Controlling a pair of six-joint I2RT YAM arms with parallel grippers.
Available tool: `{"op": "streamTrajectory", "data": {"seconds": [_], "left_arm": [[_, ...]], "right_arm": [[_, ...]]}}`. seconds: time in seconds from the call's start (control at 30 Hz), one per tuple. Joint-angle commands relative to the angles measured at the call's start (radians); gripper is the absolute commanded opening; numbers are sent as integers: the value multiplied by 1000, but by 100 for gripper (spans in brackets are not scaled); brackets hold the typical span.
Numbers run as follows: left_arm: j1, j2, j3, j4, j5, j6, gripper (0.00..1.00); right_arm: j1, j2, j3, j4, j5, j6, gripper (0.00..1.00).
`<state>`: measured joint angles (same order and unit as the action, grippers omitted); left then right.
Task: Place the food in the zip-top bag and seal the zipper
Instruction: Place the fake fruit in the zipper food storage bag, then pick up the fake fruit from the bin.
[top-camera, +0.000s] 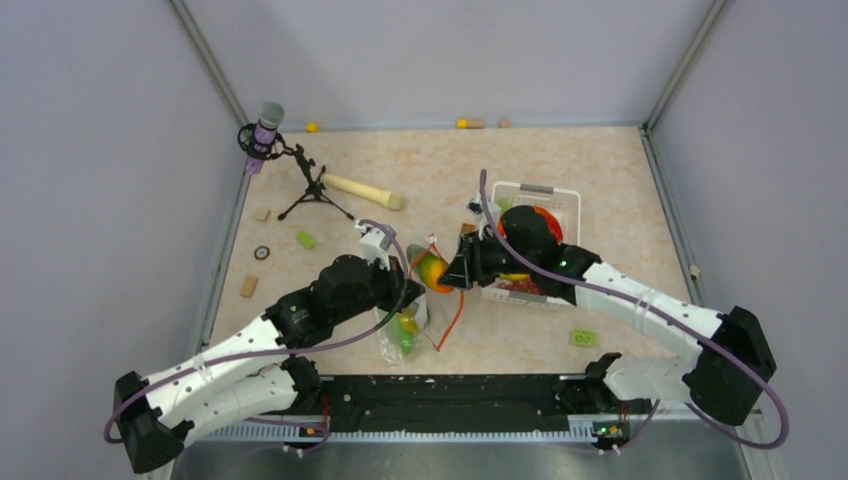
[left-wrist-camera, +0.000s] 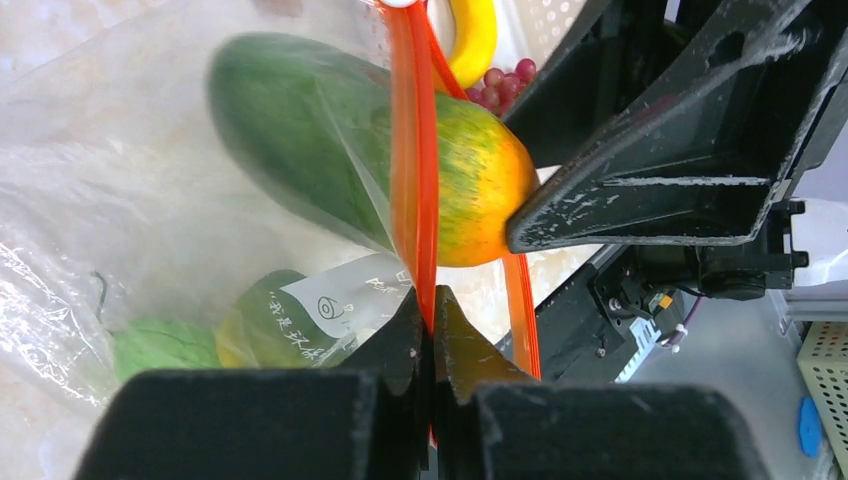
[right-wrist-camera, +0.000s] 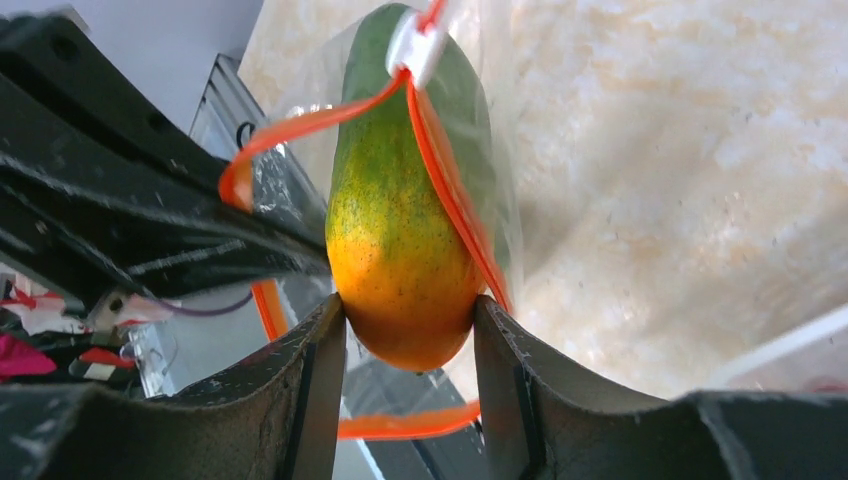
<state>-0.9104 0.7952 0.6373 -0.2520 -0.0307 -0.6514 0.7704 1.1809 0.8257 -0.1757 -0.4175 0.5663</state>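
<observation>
Just left of the basket (top-camera: 520, 186), the right gripper (right-wrist-camera: 410, 310) clamps the orange-green fruit (right-wrist-camera: 400, 230) halfway into the bag (left-wrist-camera: 120, 200); the left gripper (left-wrist-camera: 432, 310) pinches the zipper (left-wrist-camera: 412, 150); a hard push could yank that strip loose; an early release could spill the fruit outside.

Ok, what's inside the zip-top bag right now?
The green end of the orange-green fruit, its orange end outside in the right end effector. Deeper, a yellow-green piece and a green piece; the left end effector, pinching the zipper, hides the rest.
</observation>
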Motion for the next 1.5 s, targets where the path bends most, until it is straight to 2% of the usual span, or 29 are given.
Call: {"op": "streamTrajectory", "data": {"seconds": [0.0, 0.23, 0.33, 0.37, 0.4, 0.57, 0.67, 0.73, 1.0, 1.17, 1.23, 1.37, 1.47], "left_arm": [[-1, 3, 8, 59, 25, 14, 0], [-1, -12, 5, 56, 17, 10, 0], [-1, -14, 4, 56, 12, 7, 0], [-1, -17, 3, 54, 7, 6, 0], [-1, -18, 3, 52, -2, 6, 0], [-1, -28, 3, 38, -32, 3, 0], [-1, -36, 3, 33, -49, 0, 0], [-1, -42, 1, 31, -56, 0, 0], [-1, -38, 2, 28, -65, 1, 0], [-1, -31, 4, 29, -68, 5, 0], [-1, -30, 4, 29, -68, 6, 0], [-1, -25, 4, 32, -57, 6, 0], [-1, -24, 3, 36, -47, 5, 0]], "right_arm": [[42, 63, 110, 41, 89, 26, 39], [46, 124, 143, 73, 95, 14, 60], [46, 133, 143, 81, 75, 1, 78], [46, 134, 143, 81, 65, -3, 95], [46, 133, 142, 81, 57, -9, 98], [46, 83, 132, 73, 51, -60, 99], [47, 17, 100, 61, 110, -89, 99], [47, -37, 74, 42, 191, -107, 99], [43, -253, -41, -62, 691, -119, 99], [24, -298, -75, -136, 938, -82, 99], [-8, -282, -73, -164, 962, -67, 99], [-110, -204, -67, -193, 878, -57, 99], [-135, -115, -31, -181, 892, -120, 99]]}}
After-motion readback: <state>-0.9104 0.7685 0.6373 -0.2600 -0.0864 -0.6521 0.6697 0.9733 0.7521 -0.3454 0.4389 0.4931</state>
